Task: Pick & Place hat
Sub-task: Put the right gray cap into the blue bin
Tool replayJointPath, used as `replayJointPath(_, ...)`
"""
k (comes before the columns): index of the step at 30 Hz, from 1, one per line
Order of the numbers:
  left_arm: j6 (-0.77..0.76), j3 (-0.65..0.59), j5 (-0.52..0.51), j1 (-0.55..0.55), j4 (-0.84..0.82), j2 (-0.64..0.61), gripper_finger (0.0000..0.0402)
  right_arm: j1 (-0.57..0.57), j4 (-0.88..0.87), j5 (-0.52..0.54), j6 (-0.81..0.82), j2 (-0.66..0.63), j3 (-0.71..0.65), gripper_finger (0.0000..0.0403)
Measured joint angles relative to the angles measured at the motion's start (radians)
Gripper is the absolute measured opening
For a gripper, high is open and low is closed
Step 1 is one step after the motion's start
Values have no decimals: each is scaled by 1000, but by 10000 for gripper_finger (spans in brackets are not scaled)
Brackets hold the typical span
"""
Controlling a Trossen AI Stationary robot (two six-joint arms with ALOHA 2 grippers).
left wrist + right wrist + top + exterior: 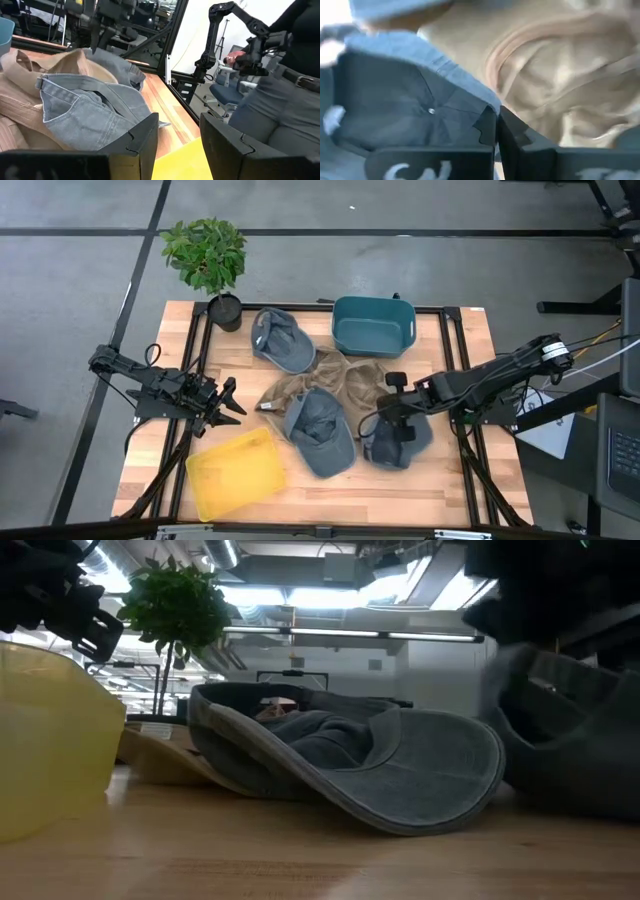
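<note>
Several hats lie on the wooden table. A dark blue cap (pixel 402 442) is at the right, and my right gripper (pixel 384 418) is shut on it. A lighter blue cap (pixel 322 432) lies in the middle, its brim on the wood (pixel 400 780). It partly rests on tan hats (pixel 325 380). Another blue cap (pixel 280 340) lies toward the far edge. My left gripper (pixel 232 402) waits open at the left, level, with nothing between its fingers (pixel 145 137). My right gripper pinches the dark blue cap's rim edge (pixel 487 104) between its two shut fingers (pixel 512 132). The fingers slant down from above and from the table's right. The cap's hollow inside (pixel 420 110) faces the wrist camera, and its lower part (pixel 570 790) reaches down to the table.
A teal bin (pixel 372 325) stands at the far middle and a yellow bin (pixel 235 473) at the near left. A potted plant (pixel 208 260) is at the far left corner. Black rails (pixel 452 380) frame the table top.
</note>
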Motion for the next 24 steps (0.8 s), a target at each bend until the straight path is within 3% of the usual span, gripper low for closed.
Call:
replayJointPath(16, 0, 0, -4, 0, 6, 0, 139, 0, -3, 395, -27, 0, 447, 3)
replayJointPath(21, -71, 0, -76, 0, 137, 0, 139, 0, 1, 447, -7, -1, 521, 3)
replayJointPath(24, -86, 0, -184, 0, 263, 0, 139, 0, 65, 447, -11, -1, 524, 4)
